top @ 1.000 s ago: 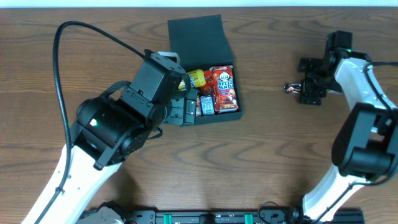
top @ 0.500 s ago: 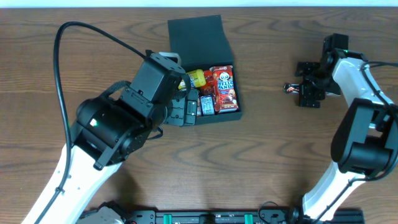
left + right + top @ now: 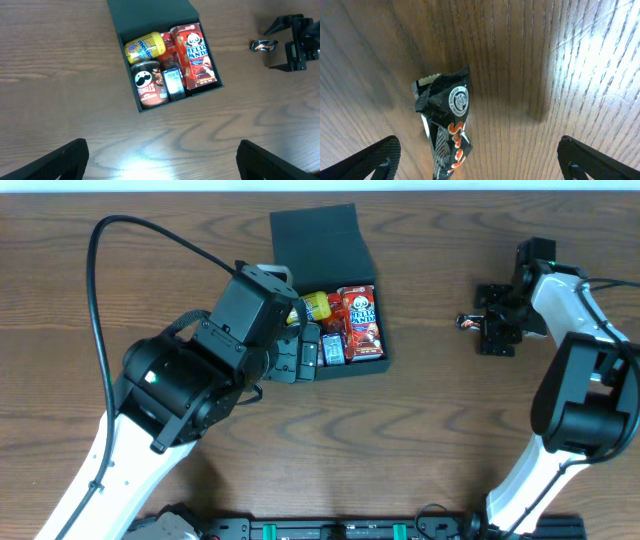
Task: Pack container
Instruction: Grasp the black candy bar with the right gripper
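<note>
**Both sets of fingers released; container open and part-filled**

Overhead: your left fingers (image 3: 305, 355) stand spread wide and hold nothing. They hang over the near left corner of the container (image 3: 322, 238), which sits on the surface (image 3: 420, 440) with its flap lid laid back on the side away from those fingers. Just past the fingertips, inside the box, you can see a yellow roll (image 3: 316, 305) and a red Hello Panda box (image 3: 360, 320). Your right fingers (image 3: 492, 343) are well apart from the container, also spread and empty. A small black candy wrapper (image 3: 467, 322) lies just off their tips, on the container's side.

Left wrist: the container lies ahead of your two fingers, about midway between them and touching neither. A Pringles can (image 3: 148, 86) fills the corner nearest the fingers, with a small blue-and-white pack (image 3: 173, 82) beside it. The Hello Panda box is on the right and the yellow roll is beyond the can.

Right wrist: the candy wrapper lies on the wood between your fingers, closer to the one at the picture's left and touching neither.
</note>
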### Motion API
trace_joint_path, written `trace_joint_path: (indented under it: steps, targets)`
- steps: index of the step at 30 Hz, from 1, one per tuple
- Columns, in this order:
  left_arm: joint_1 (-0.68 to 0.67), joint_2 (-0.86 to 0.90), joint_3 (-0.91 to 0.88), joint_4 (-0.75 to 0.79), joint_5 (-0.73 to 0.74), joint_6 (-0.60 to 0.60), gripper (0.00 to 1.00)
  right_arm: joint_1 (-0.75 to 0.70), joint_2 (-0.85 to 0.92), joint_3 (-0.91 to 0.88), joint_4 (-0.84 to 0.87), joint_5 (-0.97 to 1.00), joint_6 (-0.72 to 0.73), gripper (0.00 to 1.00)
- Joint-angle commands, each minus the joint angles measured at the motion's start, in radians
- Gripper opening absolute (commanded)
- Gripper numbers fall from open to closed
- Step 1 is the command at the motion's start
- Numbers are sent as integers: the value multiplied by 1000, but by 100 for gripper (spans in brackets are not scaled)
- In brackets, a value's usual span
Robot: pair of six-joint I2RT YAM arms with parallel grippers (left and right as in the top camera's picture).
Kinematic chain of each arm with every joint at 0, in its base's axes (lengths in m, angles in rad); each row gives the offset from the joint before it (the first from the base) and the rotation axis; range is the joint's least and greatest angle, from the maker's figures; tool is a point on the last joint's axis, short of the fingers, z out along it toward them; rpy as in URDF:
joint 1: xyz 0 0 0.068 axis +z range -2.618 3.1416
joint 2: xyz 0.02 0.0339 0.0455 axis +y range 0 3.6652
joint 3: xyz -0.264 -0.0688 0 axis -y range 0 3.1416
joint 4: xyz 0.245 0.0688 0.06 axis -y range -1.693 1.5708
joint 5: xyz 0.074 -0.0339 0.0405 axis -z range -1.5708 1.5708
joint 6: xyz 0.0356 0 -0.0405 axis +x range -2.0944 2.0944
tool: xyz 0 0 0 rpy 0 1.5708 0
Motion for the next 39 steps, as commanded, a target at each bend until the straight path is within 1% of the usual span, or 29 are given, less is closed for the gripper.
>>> trace_joint_path:
  steps: [1, 7, 22, 25, 26, 28, 31, 35, 37, 39]
  targets:
    - [1, 0, 12, -3, 17, 6, 95, 2, 6, 18, 2, 24, -12, 99]
    - [1, 0, 12, -2, 18, 6, 95, 2, 11, 18, 5, 27, -13, 96]
    - [1, 0, 12, -2, 37, 6, 95, 2, 57, 18, 22, -7, -39, 96]
    - [2, 0, 12, -2, 37, 6, 95, 2, 57, 18, 27, -8, -39, 91]
    - [1, 0, 12, -2, 37, 6, 95, 2, 57, 18, 27, -7, -39, 91]
    - [2, 0, 11, -2, 37, 6, 95, 2, 57, 18, 28, -7, -39, 87]
    - [1, 0, 11, -2, 36, 6, 95, 2, 57, 18, 29, -7, -38, 70]
    - [2, 0, 11, -2, 36, 6, 95, 2, 57, 18, 31, -6, -39, 59]
    - [2, 0, 12, -2, 36, 6, 95, 2, 57, 18, 32, -6, -38, 48]
    - [2, 0, 12, -2, 36, 6, 95, 2, 57, 18, 32, -6, -39, 41]
